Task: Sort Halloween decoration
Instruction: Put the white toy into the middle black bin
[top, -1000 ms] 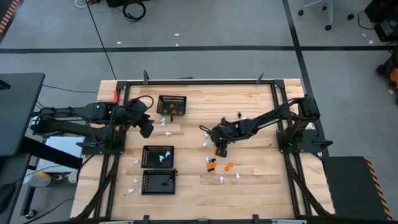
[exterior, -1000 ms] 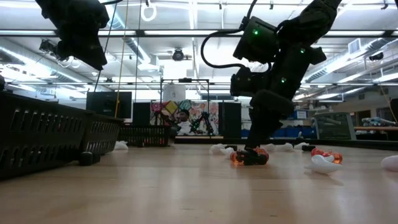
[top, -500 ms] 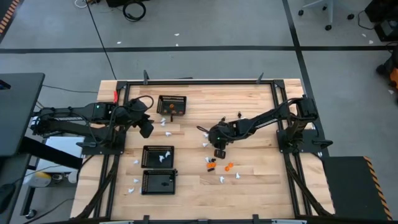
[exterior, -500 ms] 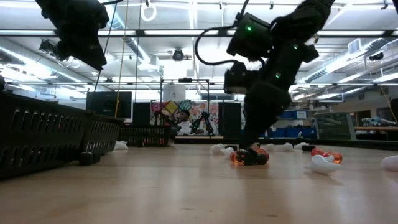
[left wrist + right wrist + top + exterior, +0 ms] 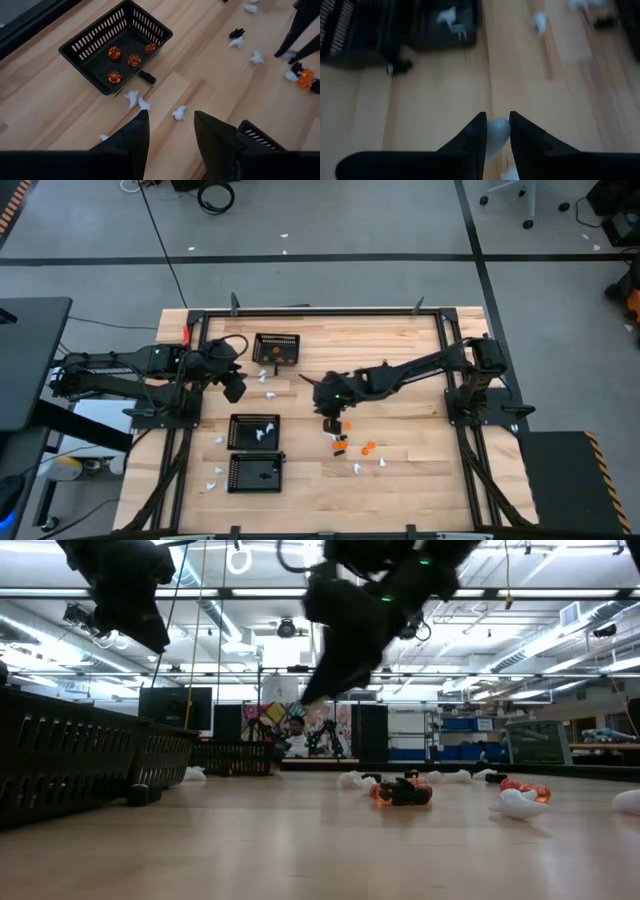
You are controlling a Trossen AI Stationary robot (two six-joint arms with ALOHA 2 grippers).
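Overhead, the right hand point(image 5: 331, 423) reaches toward the middle of the wooden counter point(image 5: 400, 340), just beside a small cluster of orange pieces point(image 5: 368, 447) and a black piece point(image 5: 340, 449). The left hand point(image 5: 235, 387) waits near the far basket point(image 5: 277, 349), which holds orange pieces; two more mesh baskets point(image 5: 254, 431) sit nearer the front, and white pieces point(image 5: 268, 394) lie scattered between them.

Level with the counter, the right arm point(image 5: 365, 610) hangs raised and blurred above an orange-and-black clump point(image 5: 402, 793); a white piece point(image 5: 518, 802) lies to one side.

From the left wrist, its fingers point(image 5: 135, 137) stand apart with nothing between them, above loose white pieces point(image 5: 180, 113); four orange pumpkins point(image 5: 134, 60) rest in the basket point(image 5: 80, 47), a black piece point(image 5: 147, 77) just outside it.

From the right wrist, the fingers point(image 5: 476, 135) are pinched on a white piece point(image 5: 497, 133), lifted over bare counter; a basket point(image 5: 445, 27) with a white piece lies beyond.
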